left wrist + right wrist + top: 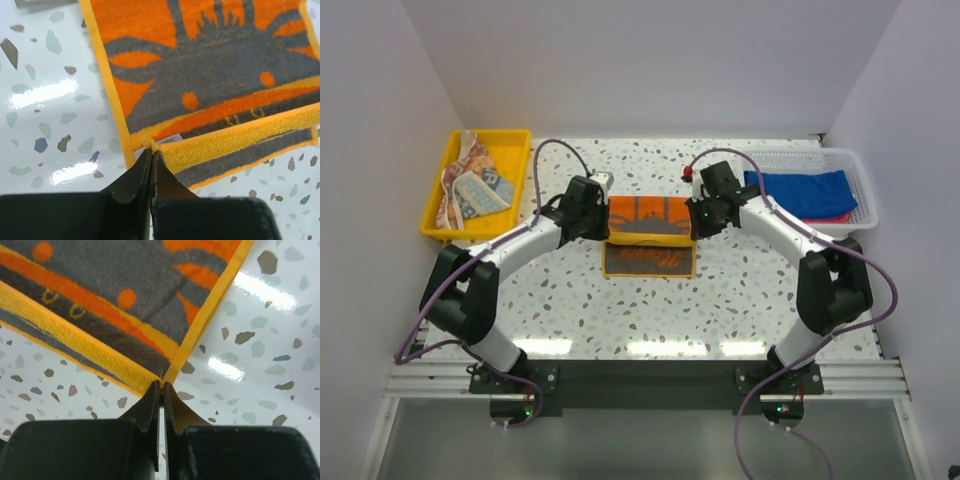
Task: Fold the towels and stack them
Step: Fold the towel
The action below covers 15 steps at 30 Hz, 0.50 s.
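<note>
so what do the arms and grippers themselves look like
The left arm and right arm match: white tubular links, bulky black joints, black bases. A thin purple cable loops along each. The left gripper and right gripper are black, with fingers tapering to thin points.

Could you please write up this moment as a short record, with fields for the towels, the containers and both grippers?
orange towel: middle of the table, partly folded, yellow edge doubled over
left gripper: shut on the orange towel, at a corner on its left side
right gripper: shut on the orange towel, at a corner on its right side
printed towel: crumpled in the yellow tray, far left
blue towel: in the white basket, far right, lying on the pink towel
</note>
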Motion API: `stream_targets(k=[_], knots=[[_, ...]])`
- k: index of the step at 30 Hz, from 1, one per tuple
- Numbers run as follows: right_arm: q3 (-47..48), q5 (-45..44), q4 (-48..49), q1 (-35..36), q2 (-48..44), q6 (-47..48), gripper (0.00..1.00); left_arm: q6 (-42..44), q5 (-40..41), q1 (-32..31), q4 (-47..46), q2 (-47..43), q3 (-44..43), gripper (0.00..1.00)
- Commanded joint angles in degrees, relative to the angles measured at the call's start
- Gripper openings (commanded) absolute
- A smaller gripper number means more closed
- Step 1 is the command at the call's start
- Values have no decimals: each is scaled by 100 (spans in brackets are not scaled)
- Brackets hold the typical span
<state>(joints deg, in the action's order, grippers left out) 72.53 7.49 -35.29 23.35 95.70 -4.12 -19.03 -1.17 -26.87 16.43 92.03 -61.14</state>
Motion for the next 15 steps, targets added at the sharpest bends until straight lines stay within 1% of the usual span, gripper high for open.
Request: stream_targets(k=[1,8,15], knots=[[-283,-107,83,-33,-8,-177,0,-154,248,33,63,-45,278,0],[-450,-151,373,-33,467,-230,0,-233,196,-11,-43,333,437,0],[-503,-186,461,-33,695,-247,0,-251,266,-125,-78,360,498,0]])
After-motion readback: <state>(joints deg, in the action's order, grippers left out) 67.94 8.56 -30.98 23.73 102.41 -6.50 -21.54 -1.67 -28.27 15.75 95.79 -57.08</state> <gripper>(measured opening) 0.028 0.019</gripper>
